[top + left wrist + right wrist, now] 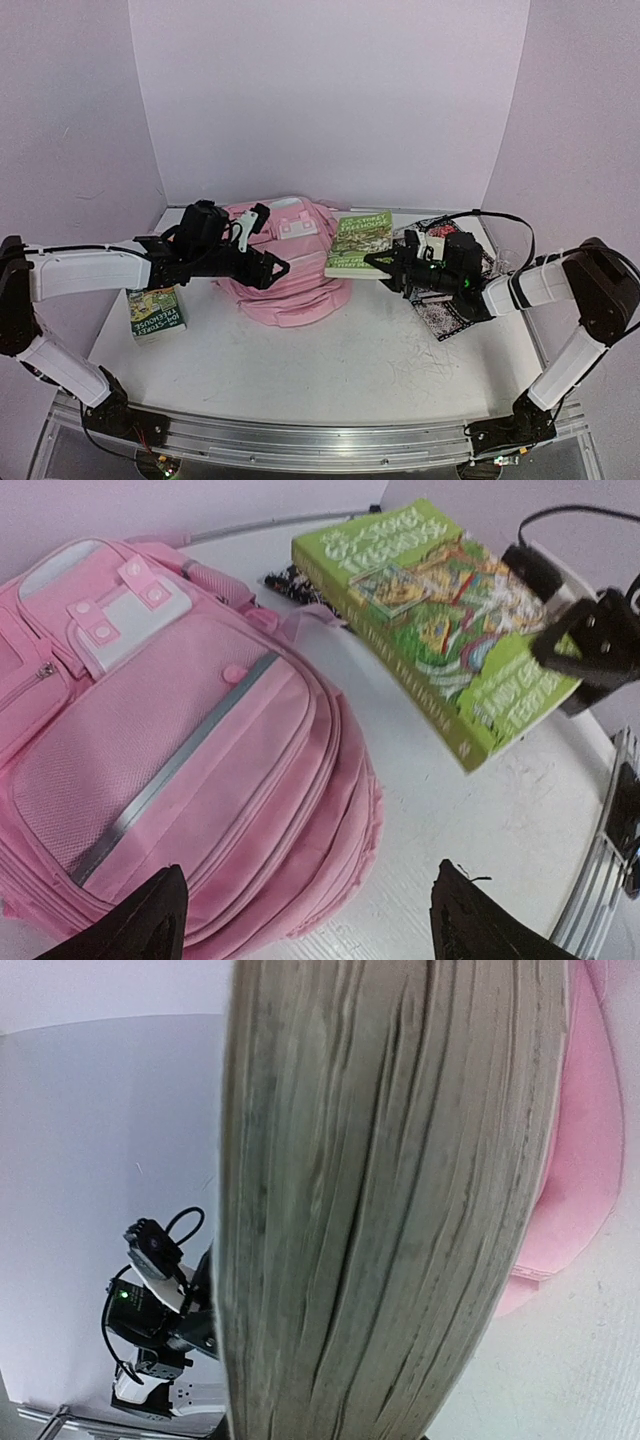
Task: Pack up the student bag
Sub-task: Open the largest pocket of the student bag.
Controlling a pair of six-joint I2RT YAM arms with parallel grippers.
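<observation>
So right gripper (pixel 388 263) clamps the green book (pixel 360 243); left gripper (pixel 279 268) hangs spread wide, student bag (pixel 300 292) just below it.

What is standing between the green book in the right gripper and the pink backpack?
Nothing visible. Only bare table separates the green book, held in the right gripper, from the student bag. No opening in the bag shows from these views, though.

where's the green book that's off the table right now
Top view, right of centre: the green book is held in the right gripper, just right of the pink backpack.
</observation>
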